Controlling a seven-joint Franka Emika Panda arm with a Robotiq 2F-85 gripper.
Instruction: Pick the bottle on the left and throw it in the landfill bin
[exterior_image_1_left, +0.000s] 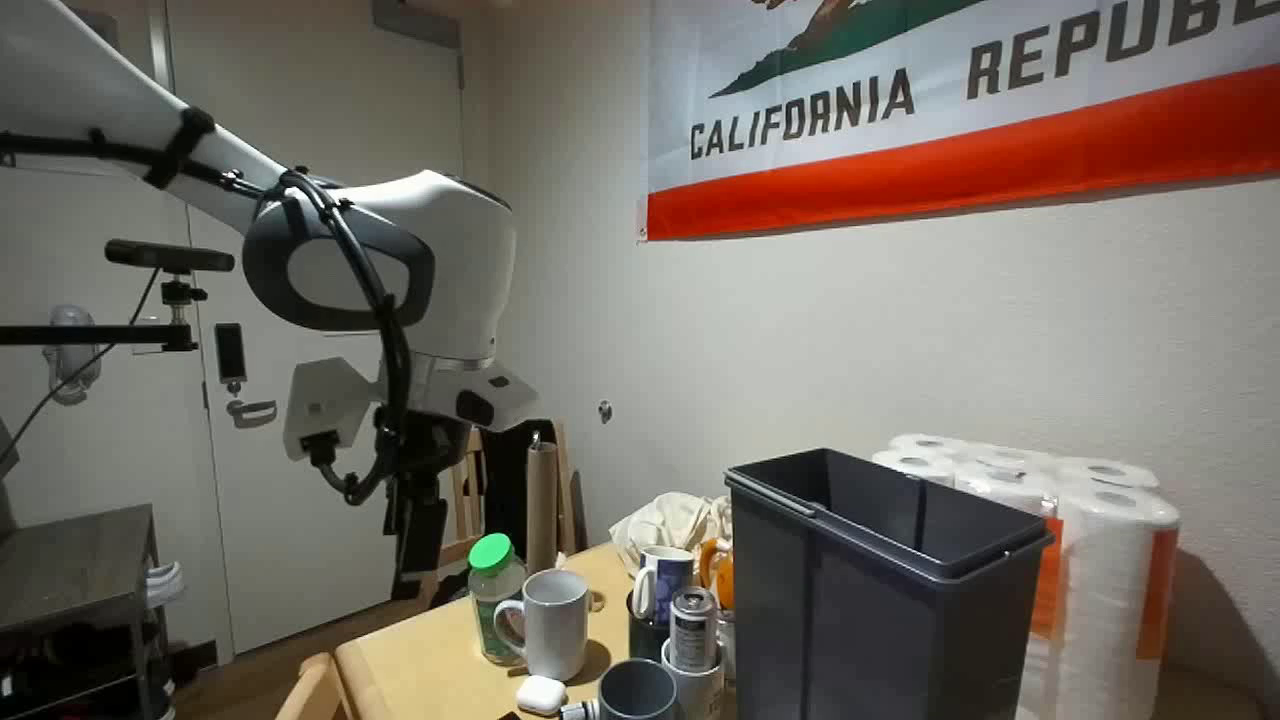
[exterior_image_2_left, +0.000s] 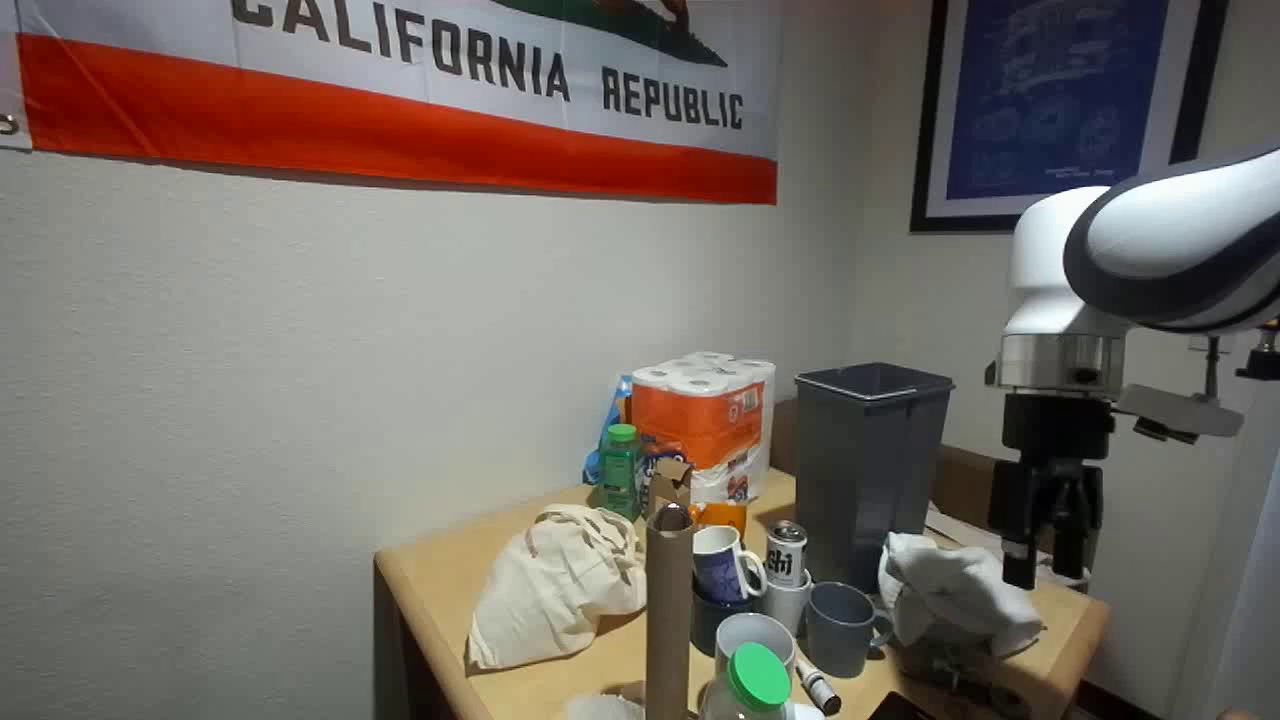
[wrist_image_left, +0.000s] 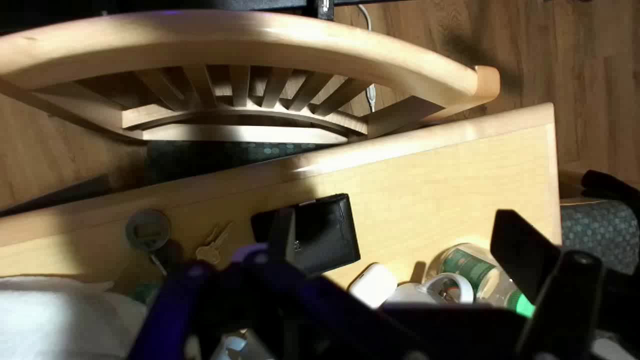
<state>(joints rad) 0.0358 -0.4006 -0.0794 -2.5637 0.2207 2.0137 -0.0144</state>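
Observation:
The bottle (exterior_image_1_left: 497, 612), clear with a green cap and green label, stands upright on the table beside a white mug (exterior_image_1_left: 556, 625). In an exterior view, only its cap and top (exterior_image_2_left: 758, 678) show at the lower edge. In the wrist view the bottle (wrist_image_left: 467, 266) lies near the right finger, partly hidden by the mug handle and gripper. My gripper (exterior_image_1_left: 418, 560) is open and empty above table height; its two fingers (exterior_image_2_left: 1045, 572) are apart, also in the wrist view (wrist_image_left: 397, 222). The landfill bin (exterior_image_1_left: 880, 610), tall and dark grey, stands on the table, also here (exterior_image_2_left: 870, 470).
A grey mug (exterior_image_2_left: 840, 628), a can (exterior_image_2_left: 787, 555) in a white mug and a blue-white mug (exterior_image_2_left: 722, 565) stand between bottle and bin. A cardboard tube (exterior_image_2_left: 668, 610) rises nearby. Another green bottle (exterior_image_2_left: 620, 475) stands by the paper rolls (exterior_image_2_left: 700, 420). A wallet (wrist_image_left: 325, 232) lies near the table edge.

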